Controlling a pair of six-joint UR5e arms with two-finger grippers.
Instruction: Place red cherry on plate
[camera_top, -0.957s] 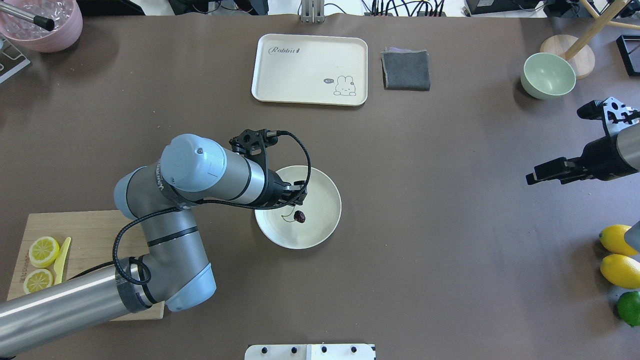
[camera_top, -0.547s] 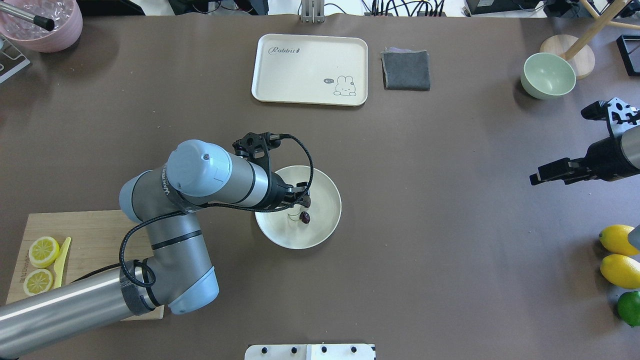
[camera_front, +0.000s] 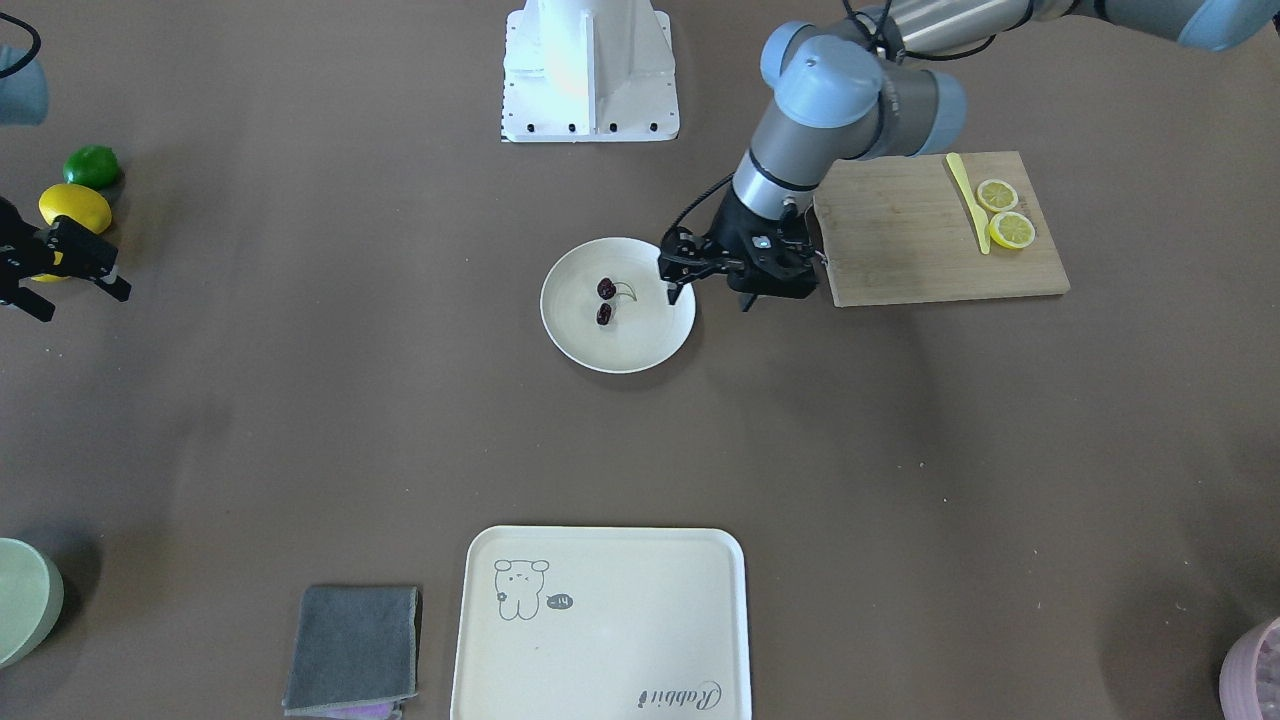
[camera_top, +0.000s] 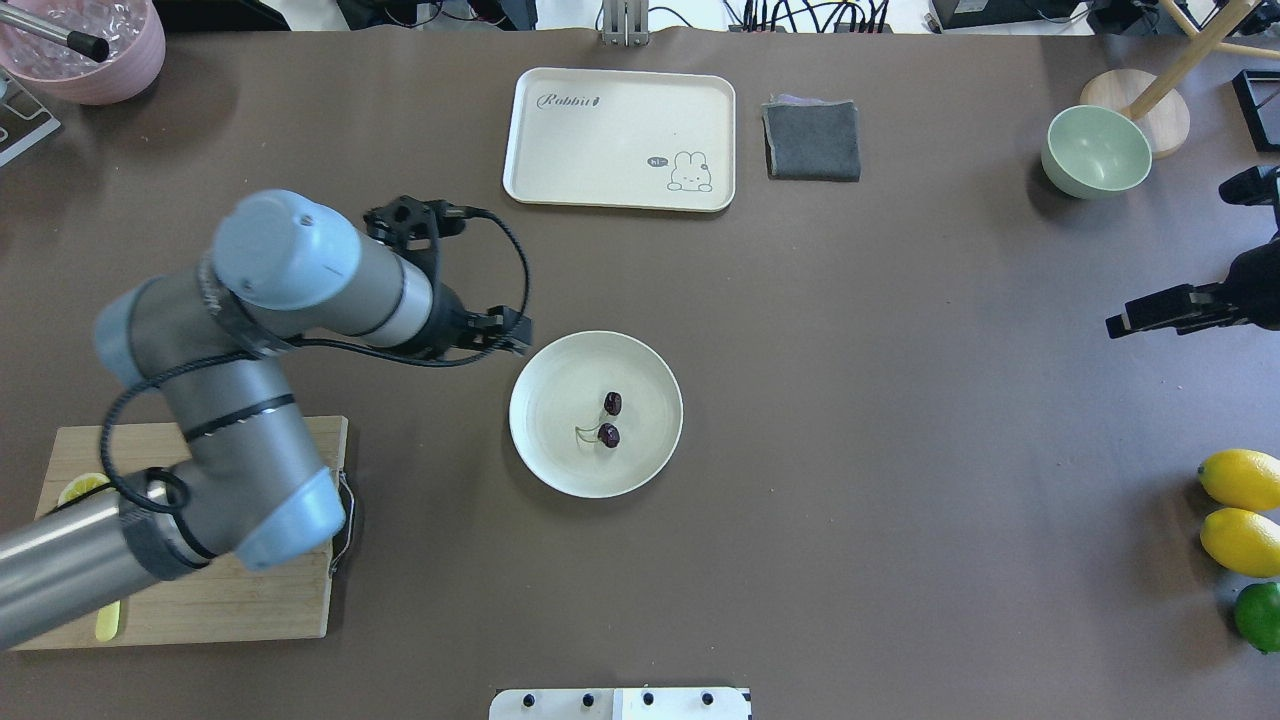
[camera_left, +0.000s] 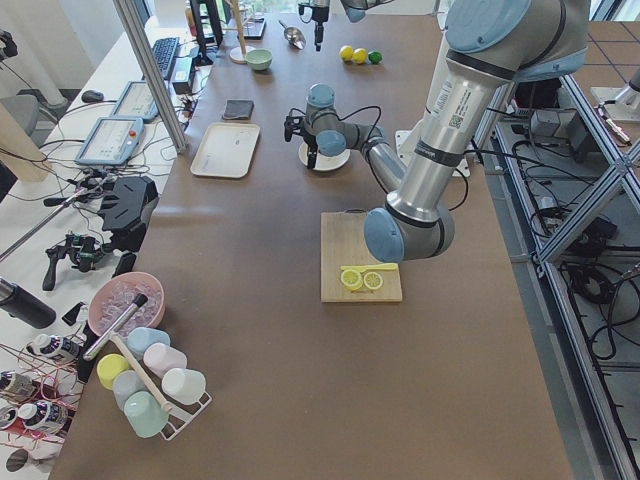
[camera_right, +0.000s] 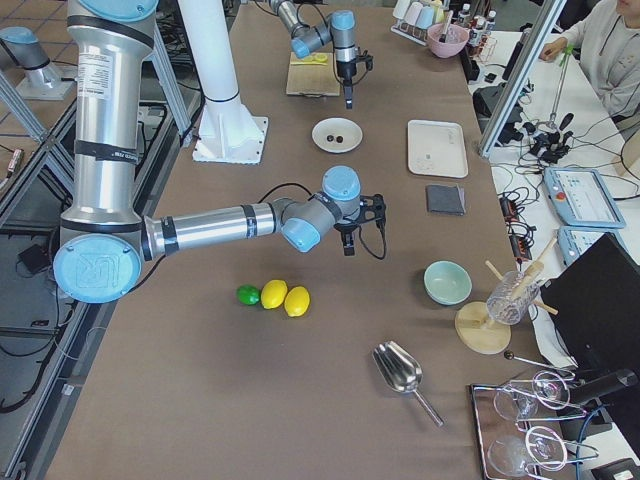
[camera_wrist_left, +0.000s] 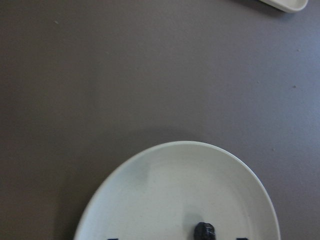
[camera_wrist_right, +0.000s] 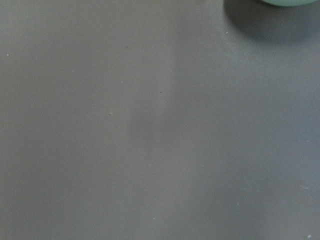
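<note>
Right now the red cherry (camera_top: 609, 436) lies on the plate (camera_top: 650, 450), a little right of its middle. Both dark fruits rest on the cream surface, and the thin green stem curls off to their left. My left gripper (camera_front: 708, 298) hangs at the plate's far-left rim, clear of the fruit. Its fingers are spread and nothing is between them. In its wrist camera I see one cherry low in the frame, with a dark fingertip on either side. My right gripper (camera_front: 78, 300) hovers well off to the right over bare table, and its two prongs also look parted and empty. A wooden cutting board (camera_top: 250, 600) with lemon slices (camera_front: 1005, 215) sits near-left. The rabbit tray (camera_top: 620, 135) and a grey cloth (camera_top: 812, 140) lie on the far side.
</note>
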